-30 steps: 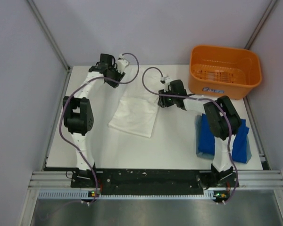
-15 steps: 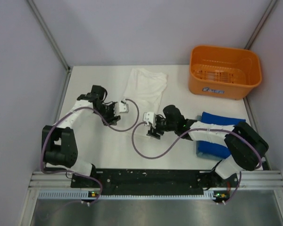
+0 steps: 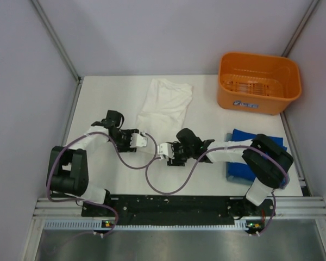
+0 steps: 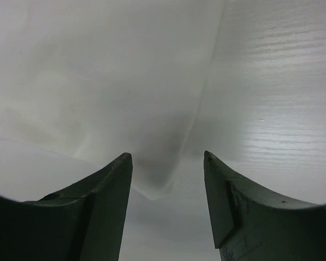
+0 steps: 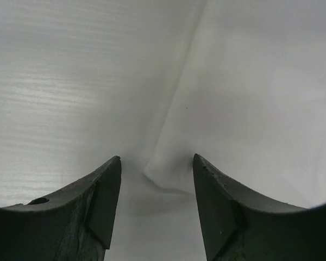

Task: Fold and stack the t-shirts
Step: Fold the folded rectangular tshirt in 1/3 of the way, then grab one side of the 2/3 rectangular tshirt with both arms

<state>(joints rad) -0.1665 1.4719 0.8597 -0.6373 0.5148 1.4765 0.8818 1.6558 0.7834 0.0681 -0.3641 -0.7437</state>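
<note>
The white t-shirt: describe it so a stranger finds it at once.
On the white table, look left of the orange basket in the far right corner. The white t-shirt lies there, a folded oblong reaching toward the middle. Unlike the blue t-shirt at the right edge, it nearly matches the tabletop.

Open tabletop (image 3: pixel 204 100) between white t-shirt (image 3: pixel 165 103) and orange basket (image 3: pixel 228 93)

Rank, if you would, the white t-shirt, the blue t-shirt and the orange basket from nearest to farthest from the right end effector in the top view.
1. White t-shirt: mid-table, its near corner right at the right end effector.
2. Blue t-shirt: on the right, toward the front edge.
3. Orange basket: far right corner.
</note>
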